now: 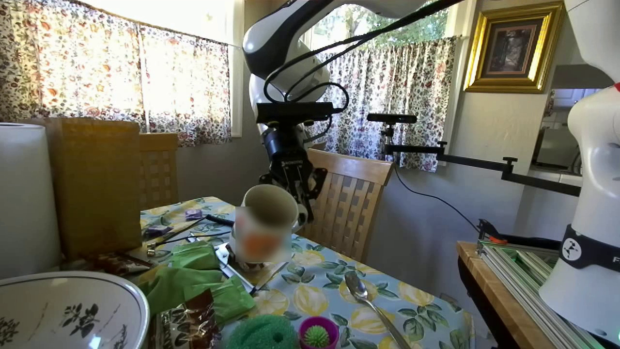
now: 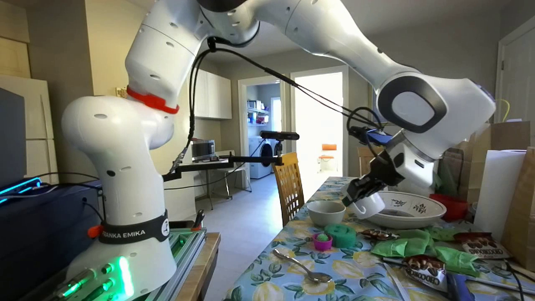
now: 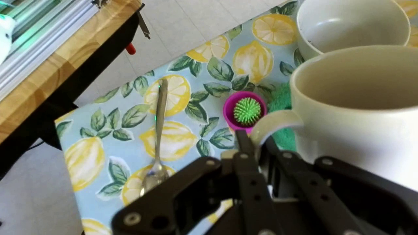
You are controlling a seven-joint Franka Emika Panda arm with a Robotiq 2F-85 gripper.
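Note:
My gripper (image 3: 255,138) is shut on the handle of a white mug (image 3: 346,137), one finger on each side of it. The mug hangs above the table, tilted, in both exterior views (image 1: 286,225) (image 2: 372,205). Its mouth faces up and toward the camera in an exterior view, and its inside looks empty; part of its front is blurred there. The gripper also shows in both exterior views (image 1: 305,208) (image 2: 350,198). In the wrist view, a small white bowl (image 3: 349,26), a pink cup with a green spiky ball (image 3: 247,111) and a green sponge (image 3: 282,101) lie beyond the mug.
A spoon (image 3: 159,130) lies near the table edge. A large patterned bowl (image 2: 434,209) stands behind the mug. Green packets (image 2: 409,244) and brown wrappers (image 2: 426,269) lie nearby. A paper roll (image 1: 26,203), a box (image 1: 97,189) and a chair (image 1: 348,203) stand around.

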